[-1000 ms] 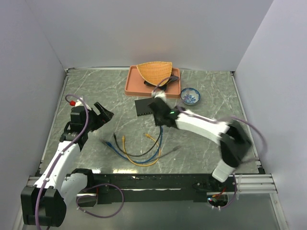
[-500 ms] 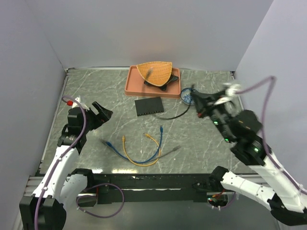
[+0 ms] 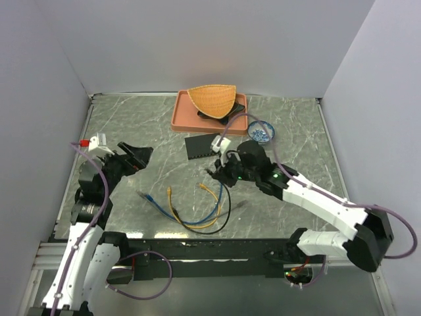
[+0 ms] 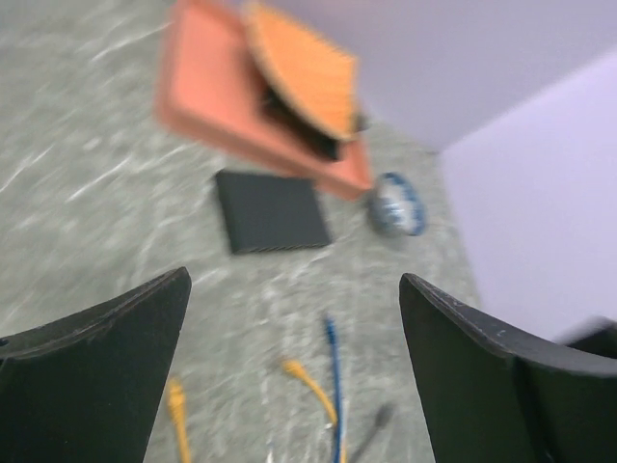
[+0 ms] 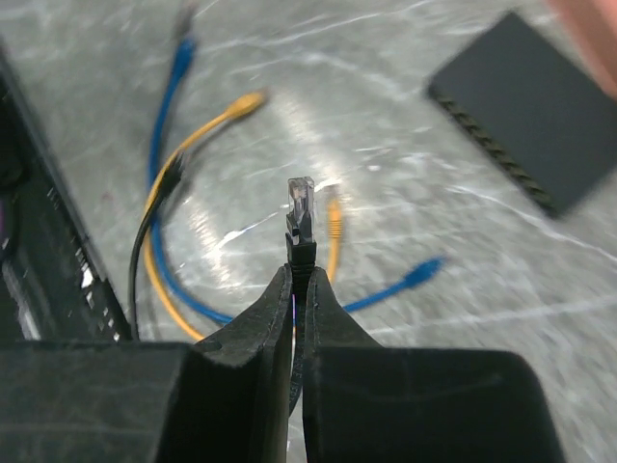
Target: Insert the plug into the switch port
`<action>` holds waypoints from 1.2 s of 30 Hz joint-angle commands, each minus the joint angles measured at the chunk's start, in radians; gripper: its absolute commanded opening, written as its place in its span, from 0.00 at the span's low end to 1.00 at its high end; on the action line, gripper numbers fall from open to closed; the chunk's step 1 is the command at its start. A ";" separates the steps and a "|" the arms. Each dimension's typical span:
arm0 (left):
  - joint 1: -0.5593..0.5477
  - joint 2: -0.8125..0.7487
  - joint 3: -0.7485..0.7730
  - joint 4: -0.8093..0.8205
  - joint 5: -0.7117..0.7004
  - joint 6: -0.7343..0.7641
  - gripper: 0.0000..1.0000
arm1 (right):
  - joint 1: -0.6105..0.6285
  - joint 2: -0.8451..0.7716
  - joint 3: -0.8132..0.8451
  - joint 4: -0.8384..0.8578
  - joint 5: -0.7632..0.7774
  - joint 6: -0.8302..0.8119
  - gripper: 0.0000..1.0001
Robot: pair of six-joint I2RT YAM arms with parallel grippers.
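The switch (image 3: pixel 204 145), a flat black box, lies on the marble table in front of the orange tray; it also shows in the left wrist view (image 4: pixel 270 210) and the right wrist view (image 5: pixel 540 106). My right gripper (image 3: pixel 218 172) (image 5: pixel 299 275) is shut on the black boot of the plug (image 5: pixel 301 205), whose clear tip sticks out past the fingertips. It hovers over the loose cables, just near-right of the switch. The black cable (image 3: pixel 223 214) trails from it. My left gripper (image 3: pixel 139 155) (image 4: pixel 294 280) stands open and empty, left of the switch.
Blue and yellow patch cables (image 3: pixel 187 209) lie looped on the table near the front edge. An orange tray (image 3: pixel 181 113) with a wicker basket (image 3: pixel 212 99) sits at the back. A blue-patterned bowl (image 3: pixel 261 131) stands right of the switch.
My right arm swung out to the right, then back over the middle of the table, carrying the black cable's plug. The left arm rose and drew back slightly, still open.
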 commanded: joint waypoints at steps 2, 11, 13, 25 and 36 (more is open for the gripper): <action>-0.001 -0.064 -0.096 0.329 0.287 -0.038 0.97 | -0.001 0.105 0.066 0.073 -0.285 -0.070 0.00; -0.010 0.031 -0.136 0.561 0.602 -0.075 0.90 | -0.001 0.131 0.077 0.162 -0.485 -0.007 0.00; -0.031 0.041 -0.135 0.576 0.628 -0.071 0.86 | 0.001 0.134 0.080 0.173 -0.494 0.005 0.00; -0.243 0.188 0.106 0.174 0.311 0.020 0.86 | 0.028 0.063 0.091 0.134 -0.019 0.074 0.00; -0.362 0.321 0.201 0.095 0.168 -0.068 0.83 | 0.161 0.013 0.066 0.148 0.466 0.056 0.00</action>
